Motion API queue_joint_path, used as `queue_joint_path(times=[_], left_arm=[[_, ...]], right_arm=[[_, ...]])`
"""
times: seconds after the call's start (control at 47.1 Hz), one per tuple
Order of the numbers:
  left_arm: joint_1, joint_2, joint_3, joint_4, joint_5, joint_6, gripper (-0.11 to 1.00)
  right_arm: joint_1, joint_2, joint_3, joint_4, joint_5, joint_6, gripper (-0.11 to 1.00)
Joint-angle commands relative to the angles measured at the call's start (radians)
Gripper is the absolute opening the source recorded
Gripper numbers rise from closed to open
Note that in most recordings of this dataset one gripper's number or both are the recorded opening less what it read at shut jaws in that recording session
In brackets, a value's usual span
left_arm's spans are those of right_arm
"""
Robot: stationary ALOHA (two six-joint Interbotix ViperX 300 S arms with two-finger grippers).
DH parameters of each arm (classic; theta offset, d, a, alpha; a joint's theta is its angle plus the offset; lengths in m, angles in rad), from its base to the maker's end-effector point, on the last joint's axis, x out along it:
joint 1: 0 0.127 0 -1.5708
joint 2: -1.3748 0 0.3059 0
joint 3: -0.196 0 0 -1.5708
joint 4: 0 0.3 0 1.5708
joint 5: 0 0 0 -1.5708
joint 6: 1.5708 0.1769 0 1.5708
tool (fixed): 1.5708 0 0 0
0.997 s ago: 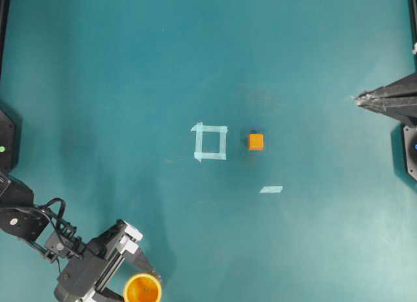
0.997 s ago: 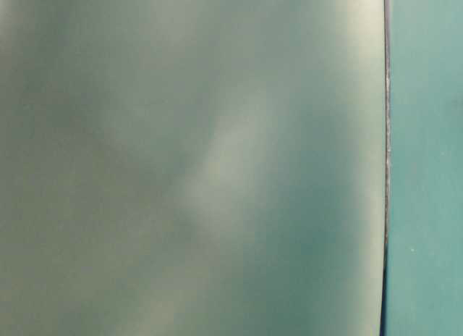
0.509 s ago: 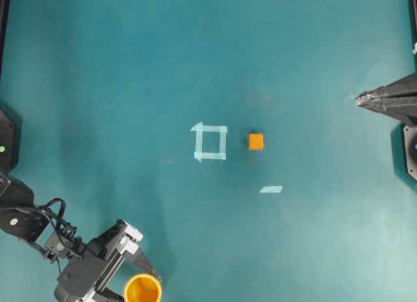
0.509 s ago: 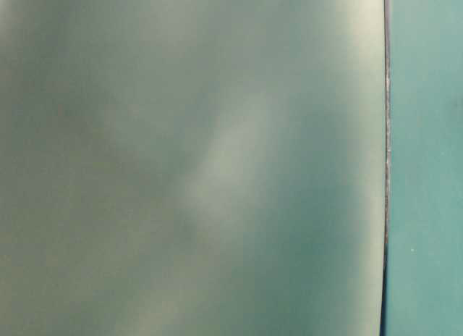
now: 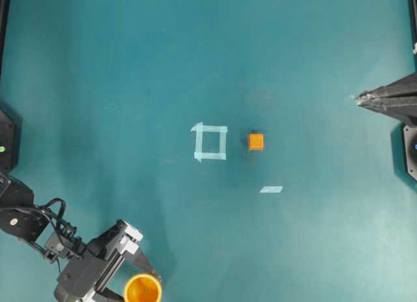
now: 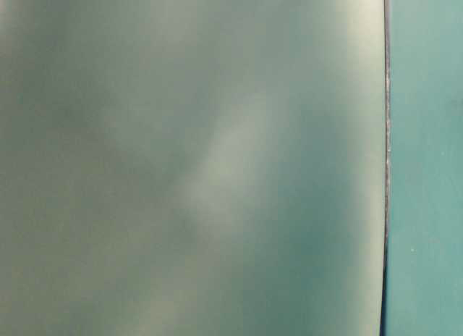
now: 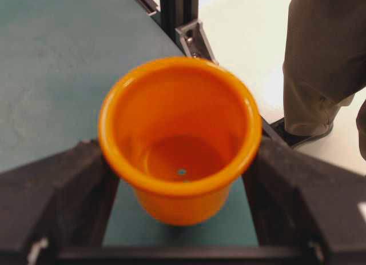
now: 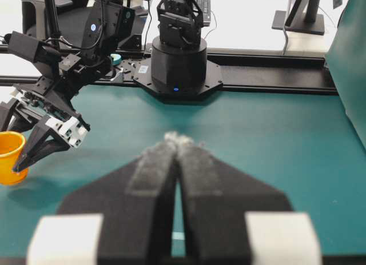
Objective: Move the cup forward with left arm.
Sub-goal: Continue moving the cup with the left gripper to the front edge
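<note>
No change over the last second: left gripper point(image 7: 182, 219) stayed parked around the cup point(image 7: 180, 139), nothing moved.

Cup point(image 5: 143, 289) sat at the near-left table edge, upright, between the spread fingers point(image 7: 51, 202); contact with the pads couldn't be confirmed, so no firm pinch as far as I could tell. Orange cube point(image 5: 256, 141) and tape square point(image 5: 210, 142) were untouched mid-table. Right gripper point(image 8: 178, 179) was pressed together, idle at far right. Forward move looked not yet started.
</note>
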Motion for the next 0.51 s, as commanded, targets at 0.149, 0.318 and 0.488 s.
queue_joint_path(times=[0.149, 0.318, 0.488], left_arm=[[-0.003, -0.014, -0.014, -0.002, -0.005, 0.000, 0.65], [-0.003, -0.017, -0.012, -0.002, -0.005, 0.000, 0.65], [-0.003, -0.017, -0.014, -0.002, -0.005, 0.000, 0.65]], right_arm=[[0.000, 0.003, -0.037, -0.002, -0.006, 0.002, 0.00], [0.000, 0.003, -0.040, -0.002, -0.005, 0.002, 0.00], [0.000, 0.003, -0.040, -0.002, -0.005, 0.002, 0.00]])
